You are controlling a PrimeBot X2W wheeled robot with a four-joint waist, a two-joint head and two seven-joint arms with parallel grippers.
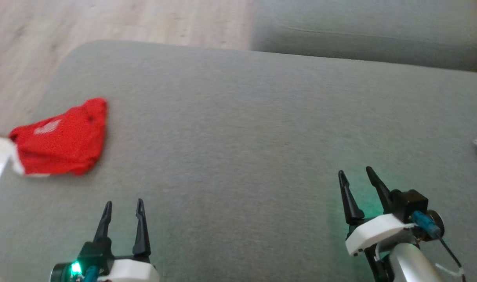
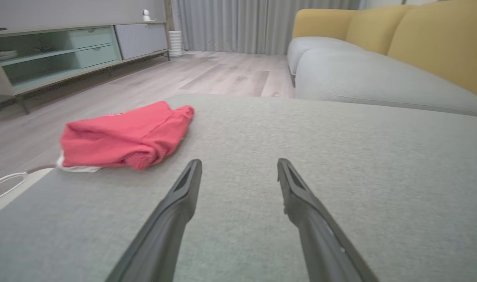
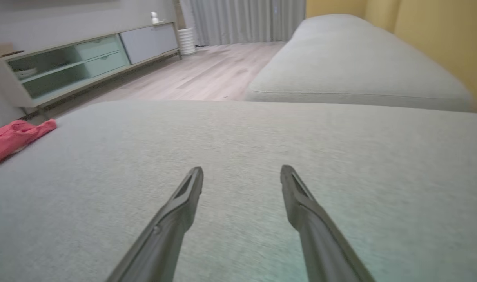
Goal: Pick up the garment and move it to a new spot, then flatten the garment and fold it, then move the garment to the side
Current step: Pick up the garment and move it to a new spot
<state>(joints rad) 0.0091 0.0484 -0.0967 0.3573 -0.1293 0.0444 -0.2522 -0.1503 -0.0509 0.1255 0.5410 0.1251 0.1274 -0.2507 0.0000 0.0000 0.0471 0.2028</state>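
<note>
Red fabric with a matte, slightly grainy look makes up the garment [image 1: 62, 143]. It lies bunched and loosely folded into a lopsided wedge, with a pale print on its upper face and a strip of white along its lower left edge. The folds are soft and rounded, thickest at the near corner. It sits at the far left of the cushion [image 1: 242, 117], close to that edge. It is ahead and to the left of the left gripper [image 1: 124, 203] and well apart from the right gripper [image 1: 355, 171]; neither touches it.

The cushion is a broad grey pad with a fine woven grain and a rounded far-left corner. Both grippers are low over it, their dark tapered fingers spread wide with nothing between them. Each has a white housing, and a green light glows at the left one's base.

Beyond lie a pale wood-plank floor [image 2: 222, 74] and a grey sofa [image 2: 360, 74] with smooth yellow backs. There is also a low pale-green cabinet [image 2: 66, 51] with open shelves and drawers, and a pleated grey curtain [image 2: 242, 23].
</note>
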